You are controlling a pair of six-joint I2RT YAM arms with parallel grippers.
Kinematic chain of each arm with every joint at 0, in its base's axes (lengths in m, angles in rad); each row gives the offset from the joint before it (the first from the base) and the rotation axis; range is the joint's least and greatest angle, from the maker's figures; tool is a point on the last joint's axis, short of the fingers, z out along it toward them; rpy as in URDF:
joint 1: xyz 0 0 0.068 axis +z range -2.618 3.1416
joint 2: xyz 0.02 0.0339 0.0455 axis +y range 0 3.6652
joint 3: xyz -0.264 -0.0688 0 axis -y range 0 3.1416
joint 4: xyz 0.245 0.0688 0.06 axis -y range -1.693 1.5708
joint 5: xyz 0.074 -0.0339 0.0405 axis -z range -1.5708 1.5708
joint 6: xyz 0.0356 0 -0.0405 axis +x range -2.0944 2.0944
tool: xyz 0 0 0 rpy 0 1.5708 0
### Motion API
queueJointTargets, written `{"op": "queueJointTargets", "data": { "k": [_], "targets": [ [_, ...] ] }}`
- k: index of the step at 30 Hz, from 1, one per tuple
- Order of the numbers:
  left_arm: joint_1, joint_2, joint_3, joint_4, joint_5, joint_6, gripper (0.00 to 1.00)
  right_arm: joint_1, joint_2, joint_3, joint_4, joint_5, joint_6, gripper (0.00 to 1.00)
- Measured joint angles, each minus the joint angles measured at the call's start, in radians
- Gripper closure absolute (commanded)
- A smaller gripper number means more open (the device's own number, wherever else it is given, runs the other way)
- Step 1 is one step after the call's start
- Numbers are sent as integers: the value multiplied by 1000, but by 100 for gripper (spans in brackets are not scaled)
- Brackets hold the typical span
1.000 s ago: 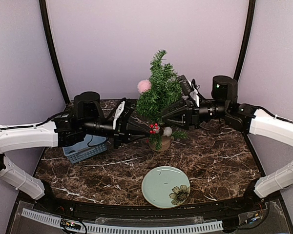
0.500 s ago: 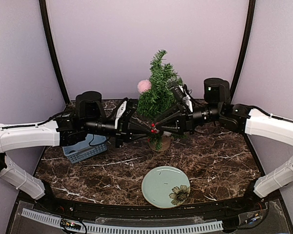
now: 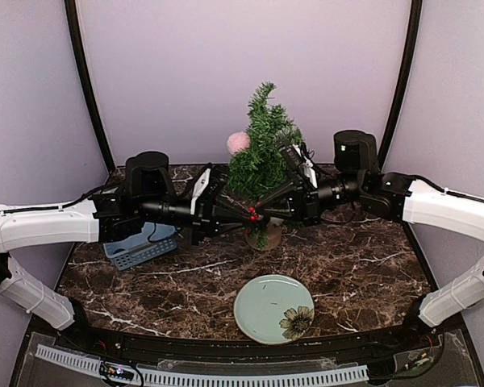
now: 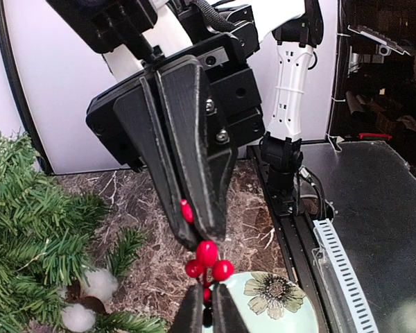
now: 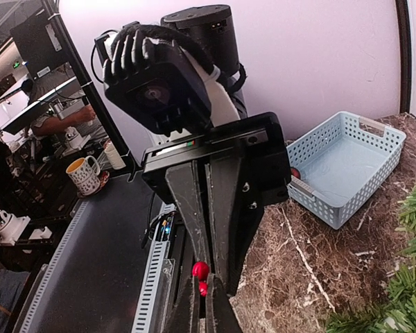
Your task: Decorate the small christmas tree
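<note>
The small christmas tree (image 3: 262, 157) stands at the back middle of the table on its wood stump (image 3: 265, 237), with a pink pompom (image 3: 239, 143) on its left side. In front of its lower branches both grippers meet tip to tip at a red berry sprig (image 3: 251, 214). My left gripper (image 3: 244, 216) is just starting to open at the sprig's stem, and the berries (image 4: 206, 260) show just beyond my left gripper (image 4: 208, 312). Opposite it, my right gripper (image 3: 259, 214) is shut on the same berries (image 5: 200, 270), which sit at my right gripper's (image 5: 202, 305) tips.
A pale green plate (image 3: 274, 309) with a flower print lies near the front middle. A blue basket (image 3: 137, 246) sits at the left under the left arm; a small red thing (image 5: 295, 173) lies in it. White cotton balls (image 4: 90, 284) hang low in the tree.
My right gripper has moved left to the left gripper's tips and closed on the berry sprig. The left gripper has just started to open and shifted slightly right.
</note>
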Motion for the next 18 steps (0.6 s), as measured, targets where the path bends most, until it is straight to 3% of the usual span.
{"op": "queueJointTargets", "data": {
  "k": [1, 3, 5, 12, 18],
  "targets": [
    [0, 0, 0, 0, -5, 4, 58, 0, 0, 0, -1, 2, -3, 100],
    [0, 0, 0, -1, -24, 4, 42, 0, -1, 0, -8, 15, -9, 100],
    [0, -2, 0, -4, -46, 0, 33, 0, -8, 0, -21, 40, -19, 100],
    [20, -76, -43, 2, -122, -47, 18, -28, -99, 0, -29, 204, -62, 100],
    [127, -164, -145, 83, -151, -155, 14, -31, -129, 34, -36, 407, -129, 100]
  ]
}}
